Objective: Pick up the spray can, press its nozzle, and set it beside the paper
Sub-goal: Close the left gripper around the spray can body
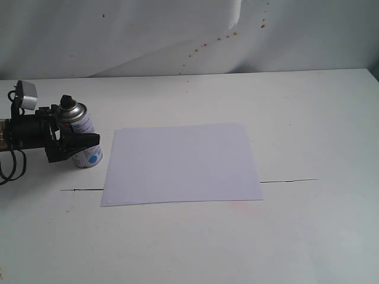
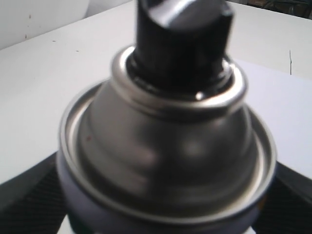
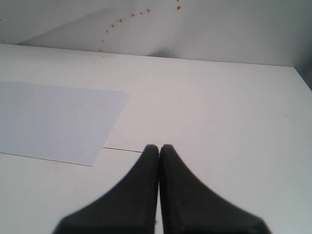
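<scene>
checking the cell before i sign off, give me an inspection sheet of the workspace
surface: white table, thin dark line across it
job's things: can left of paper, apart from it, black nozzle on top; paper flat mid-table
clutter: nothing seen
grippers: left gripper closed on can's body; right gripper shut, empty, over bare table
cables: black cable looped at the left edge
surroundings: white backdrop with small reddish specks
</scene>
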{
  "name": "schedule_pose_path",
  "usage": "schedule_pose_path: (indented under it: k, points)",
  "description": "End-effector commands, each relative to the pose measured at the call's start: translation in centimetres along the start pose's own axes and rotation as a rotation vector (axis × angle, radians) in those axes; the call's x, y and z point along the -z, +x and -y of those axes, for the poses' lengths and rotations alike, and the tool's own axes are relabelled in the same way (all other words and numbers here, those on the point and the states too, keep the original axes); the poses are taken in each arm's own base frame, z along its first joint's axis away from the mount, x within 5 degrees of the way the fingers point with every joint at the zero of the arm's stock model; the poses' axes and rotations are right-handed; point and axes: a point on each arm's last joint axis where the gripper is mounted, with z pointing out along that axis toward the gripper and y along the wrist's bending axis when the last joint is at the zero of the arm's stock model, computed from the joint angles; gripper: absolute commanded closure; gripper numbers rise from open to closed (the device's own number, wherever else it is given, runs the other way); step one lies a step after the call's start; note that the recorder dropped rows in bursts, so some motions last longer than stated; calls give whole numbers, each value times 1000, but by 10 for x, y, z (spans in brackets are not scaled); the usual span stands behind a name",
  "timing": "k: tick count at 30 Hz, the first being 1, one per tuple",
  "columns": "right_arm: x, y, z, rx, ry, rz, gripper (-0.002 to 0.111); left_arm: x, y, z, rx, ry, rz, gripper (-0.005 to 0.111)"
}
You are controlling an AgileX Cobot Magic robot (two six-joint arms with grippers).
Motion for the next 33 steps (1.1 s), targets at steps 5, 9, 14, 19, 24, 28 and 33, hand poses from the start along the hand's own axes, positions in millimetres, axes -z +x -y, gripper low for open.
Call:
schedule_pose_path:
  k: [5, 9, 14, 19, 24, 28, 33]
  points:
    - [0, 1, 0, 2, 0, 7, 108, -2, 0, 0, 52, 7, 10, 26]
    - [0, 1, 0, 2, 0, 7, 108, -2, 0, 0, 52, 7, 10, 26]
    - [0, 1, 0, 2, 0, 7, 108, -2, 1, 1, 50, 10, 7, 26]
    - [0, 1, 0, 2, 0, 7, 108, -3, 6, 2, 48, 32, -14, 26]
    - [0, 1, 0, 2, 0, 7, 108, -5, 11, 2, 63, 31, -13, 26]
    - [0, 1, 0, 2, 0, 7, 108, -5, 12, 1, 62, 27, -9, 26]
    - [0, 1, 0, 2, 0, 7, 108, -5, 11, 1, 40, 23, -5, 27]
